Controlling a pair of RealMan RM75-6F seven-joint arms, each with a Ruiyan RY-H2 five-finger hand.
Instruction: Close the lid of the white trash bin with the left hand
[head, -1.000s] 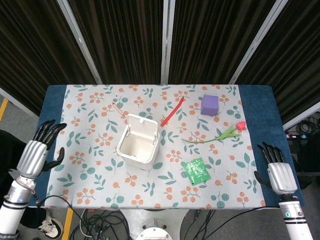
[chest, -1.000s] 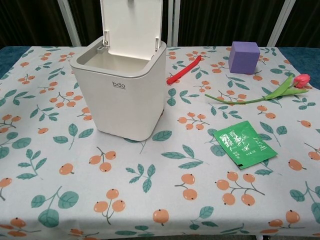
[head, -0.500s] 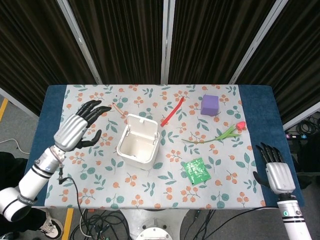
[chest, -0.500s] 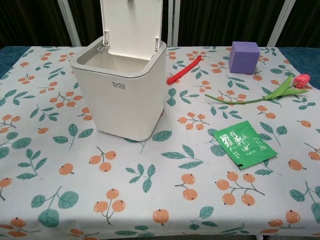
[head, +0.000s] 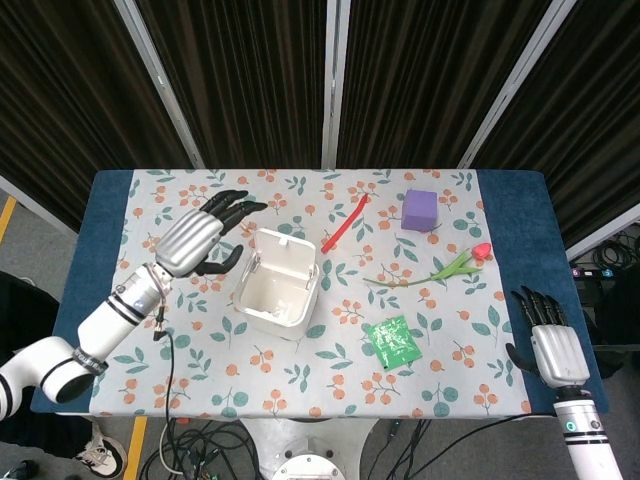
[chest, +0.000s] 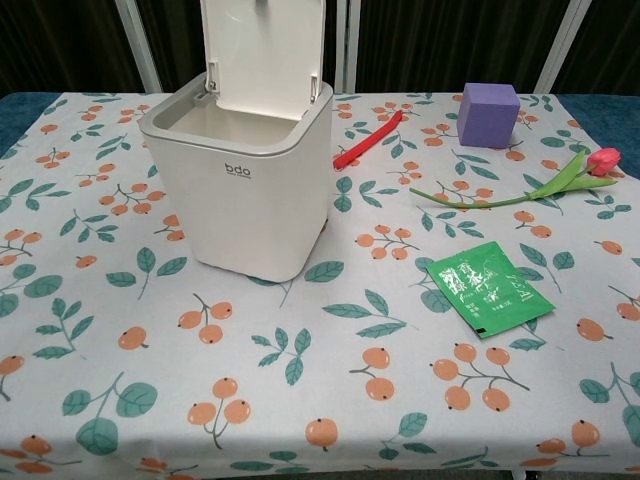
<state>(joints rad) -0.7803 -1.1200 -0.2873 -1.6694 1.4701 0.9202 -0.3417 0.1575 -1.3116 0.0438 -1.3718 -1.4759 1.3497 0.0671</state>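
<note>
The left hand (head: 200, 238) hangs over the table with its dark fingers (head: 237, 209) spread apart and nothing in them, the fingertips reaching toward the far left corner of the white trash bin (head: 277, 283); from above I cannot tell whether they touch it, and the chest view does not show the hand at all. The bin stands left of the middle of the flowered tablecloth (head: 200, 350), and its lid (chest: 263, 52) is up, tipped back on its hinges at the far rim so the pale inside lies open to view. Hidden beneath the hand a thin pinkish stick (head: 236, 218) lies on the cloth. Past the bin to the right a red strip (head: 345, 222) lies at a slant, and farther right a purple block (head: 420, 210) sits near the far edge. A tulip (head: 437, 268) with a pink head and a long green stem lies right of the bin, and a small green packet (head: 390, 342) lies nearer the front edge, apart from the rest. The right hand (head: 552, 342) is well off by the right front corner of the table, fingers straight and loosely apart, holding nothing.
</note>
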